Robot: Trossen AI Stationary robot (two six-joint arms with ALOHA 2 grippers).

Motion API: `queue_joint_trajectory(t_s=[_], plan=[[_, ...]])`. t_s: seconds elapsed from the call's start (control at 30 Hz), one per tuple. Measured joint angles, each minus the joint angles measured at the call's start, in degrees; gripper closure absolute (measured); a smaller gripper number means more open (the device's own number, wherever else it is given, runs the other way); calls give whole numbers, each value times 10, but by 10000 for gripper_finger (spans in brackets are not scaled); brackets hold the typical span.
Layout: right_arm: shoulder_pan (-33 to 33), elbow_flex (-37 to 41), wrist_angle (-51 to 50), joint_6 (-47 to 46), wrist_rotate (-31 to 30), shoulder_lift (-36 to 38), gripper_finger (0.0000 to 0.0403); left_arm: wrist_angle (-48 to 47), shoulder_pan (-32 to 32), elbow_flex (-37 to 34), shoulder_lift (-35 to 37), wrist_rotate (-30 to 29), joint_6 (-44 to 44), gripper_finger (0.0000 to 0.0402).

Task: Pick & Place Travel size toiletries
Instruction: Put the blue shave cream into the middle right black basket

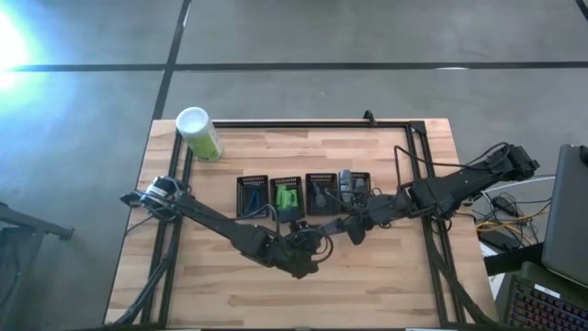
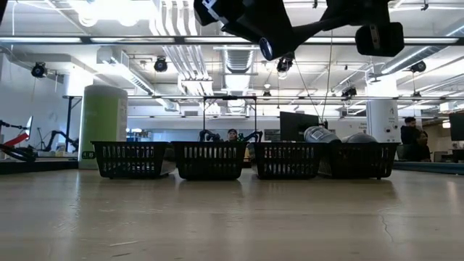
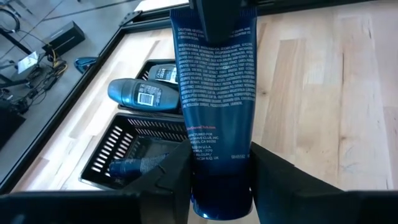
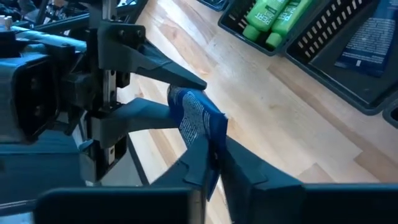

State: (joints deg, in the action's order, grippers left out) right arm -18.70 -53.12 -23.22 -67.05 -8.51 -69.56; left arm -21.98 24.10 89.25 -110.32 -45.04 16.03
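left hand [image 3: 214, 186] + right hand [image 4: 211, 168]: both grip blue tube [image 3: 214, 93] | tube horizontal between them

Four black mesh trays [image 2: 210, 160] in a row on the wooden table [image 2: 232, 217]; tall green canister [image 2: 102, 127] behind the leftmost

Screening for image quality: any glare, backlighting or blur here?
High view: blown-out glare at the left edge; low view: ceiling lights backlight the mesh trays into silhouettes; left wrist view: tube print sharp; right wrist view: strong blue tint, tube print soft.
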Motion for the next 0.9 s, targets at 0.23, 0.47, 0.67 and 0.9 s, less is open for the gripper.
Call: queue_joint_trajectory(t_s=[0.23, 0.47, 0.67, 0.9], plan=[[0, 1, -6, 13, -20, 0, 393, 4, 0, -2, 1, -10, 1, 225], [0, 1, -22, 15, -61, 0, 394, -85, 1, -4, 1, -14, 100, 172], [0, 1, -61, 9, -127, 0, 394, -204, 12, -5, 25, -44, 210, 157], [15, 0, -70, 11, -184, 0, 394, -375, 28, -7, 60, -75, 364, 156]])
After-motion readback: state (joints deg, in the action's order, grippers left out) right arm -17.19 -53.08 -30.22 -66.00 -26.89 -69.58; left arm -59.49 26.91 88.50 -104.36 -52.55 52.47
